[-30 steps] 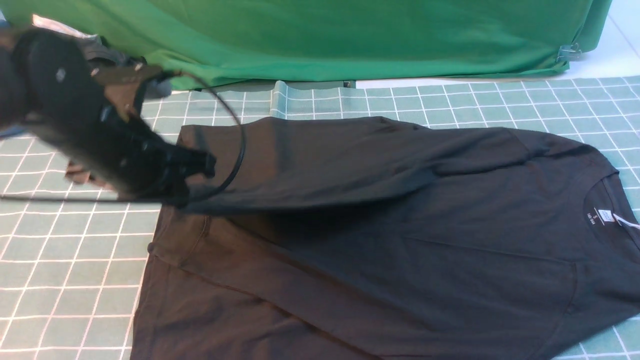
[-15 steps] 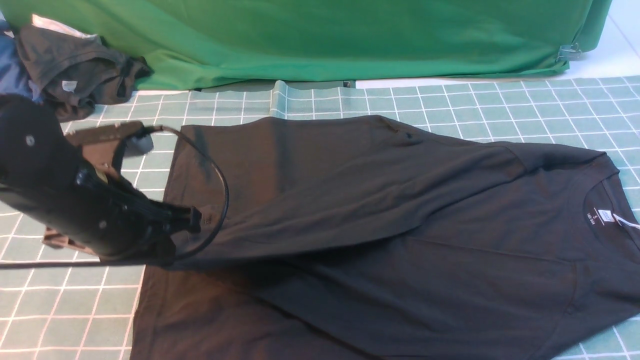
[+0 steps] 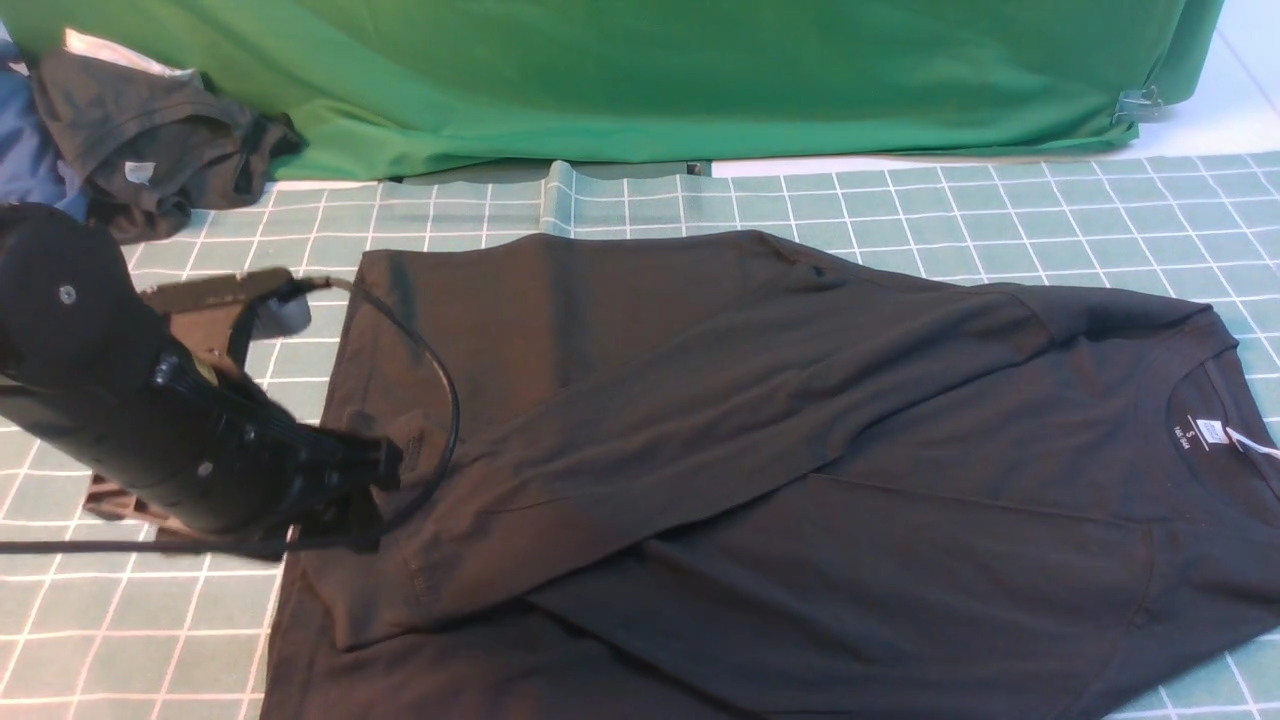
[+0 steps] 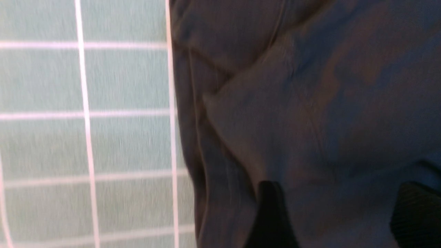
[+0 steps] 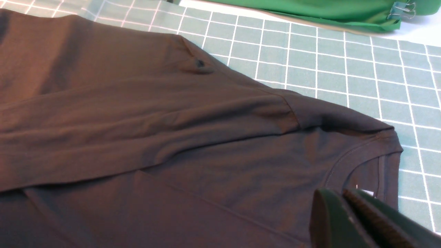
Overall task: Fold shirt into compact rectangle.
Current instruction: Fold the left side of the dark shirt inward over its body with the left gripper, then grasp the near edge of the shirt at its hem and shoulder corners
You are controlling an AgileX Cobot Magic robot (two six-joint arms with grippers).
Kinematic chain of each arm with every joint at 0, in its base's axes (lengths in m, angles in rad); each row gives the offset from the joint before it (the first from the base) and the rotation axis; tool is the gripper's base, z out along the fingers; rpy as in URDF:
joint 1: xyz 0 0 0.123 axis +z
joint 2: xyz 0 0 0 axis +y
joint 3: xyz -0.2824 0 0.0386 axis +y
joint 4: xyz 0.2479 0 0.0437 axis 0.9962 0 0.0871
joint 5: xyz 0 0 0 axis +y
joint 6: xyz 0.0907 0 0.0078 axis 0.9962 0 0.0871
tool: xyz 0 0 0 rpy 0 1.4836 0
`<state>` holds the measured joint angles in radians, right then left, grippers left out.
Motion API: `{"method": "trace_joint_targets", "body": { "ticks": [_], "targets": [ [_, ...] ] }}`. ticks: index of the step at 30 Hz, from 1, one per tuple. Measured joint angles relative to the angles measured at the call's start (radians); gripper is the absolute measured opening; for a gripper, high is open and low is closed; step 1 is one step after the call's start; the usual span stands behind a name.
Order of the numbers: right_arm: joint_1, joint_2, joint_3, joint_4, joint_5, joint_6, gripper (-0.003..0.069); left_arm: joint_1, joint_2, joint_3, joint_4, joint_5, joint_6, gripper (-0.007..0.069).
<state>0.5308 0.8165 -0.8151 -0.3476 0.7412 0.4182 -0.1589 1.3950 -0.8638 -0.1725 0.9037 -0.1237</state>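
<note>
Lying spread — one shirt (image 3: 800, 480); far left, one grey garment (image 3: 140, 150), one blue garment (image 3: 25, 165).

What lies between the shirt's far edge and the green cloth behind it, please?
A bare strip of checked mat, seen in the front view, separates the shirt from the green cloth.

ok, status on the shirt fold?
Left gripper open over shirt. Right gripper shut, empty. Both sleeves laid across body. Garment pile apart, far left.
</note>
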Motion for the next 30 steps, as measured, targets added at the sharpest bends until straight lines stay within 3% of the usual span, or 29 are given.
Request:
{"method": "trace_joint_targets", "body": {
  "ticks": [6,13,21,24,30],
  "targets": [
    [0.000,0.000,0.000,0.001,0.000,0.000,0.0056,0.000,-0.013,0.053,0.000,0.135,0.000,0.0467],
    [0.000,0.000,0.000,0.001,-0.007,0.000,0.0067,0.000,-0.046,0.289,0.006,0.056,0.007,0.0452],
    [0.000,0.000,0.000,0.001,-0.059,0.000,0.0073,0.000,-0.046,0.338,0.015,0.007,0.009,0.0449],
    [0.000,0.000,0.000,0.001,-0.070,0.000,0.0076,0.000,-0.045,0.338,0.015,-0.011,0.011,0.0419],
    [0.000,0.000,0.000,0.001,-0.073,0.000,0.0087,0.000,0.021,0.338,-0.020,-0.023,0.013,0.0263]
  ]
}}
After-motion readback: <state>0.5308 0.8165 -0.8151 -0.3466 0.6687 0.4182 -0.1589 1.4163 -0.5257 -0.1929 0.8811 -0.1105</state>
